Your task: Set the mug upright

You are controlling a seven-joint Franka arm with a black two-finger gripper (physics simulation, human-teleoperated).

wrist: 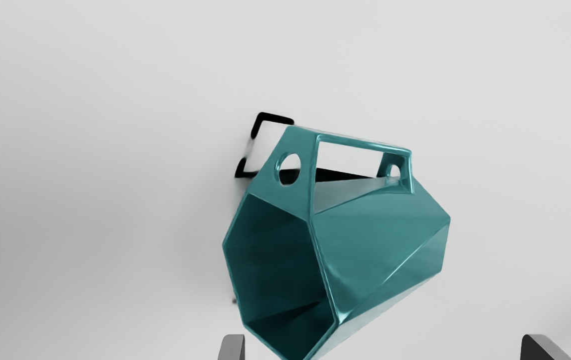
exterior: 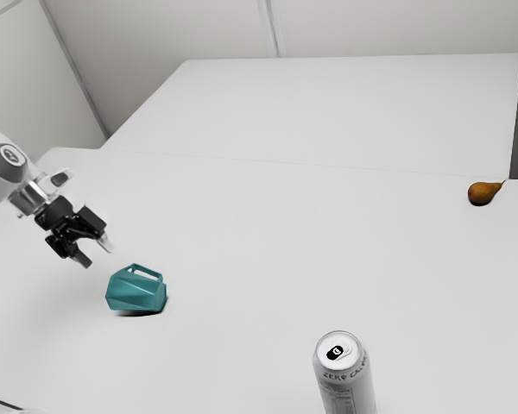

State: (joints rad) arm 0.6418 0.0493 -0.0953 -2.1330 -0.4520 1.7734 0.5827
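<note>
Holding jaws wide open near the teal faceted mug [wrist: 375, 235], which lies sideways on the smooth white tabletop [exterior: 242, 233]. Silver-grey cylindrical can [exterior: 345, 384], brown rounded pear [exterior: 481, 192]: both well apart from it.

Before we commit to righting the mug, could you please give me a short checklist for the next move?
1. Mug upright: not ok, it lies on its side.
2. Tool open: ok, its fingers stand wide apart.
3. Tool free of the mug: ok, the exterior view shows a gap between them.
4. Handle exposed: ok, it points upward, away from the table.
5. Can away from the mug: ok, they stand well apart.
6. Mug empty: cannot tell, its inside is too dark in places.
</note>
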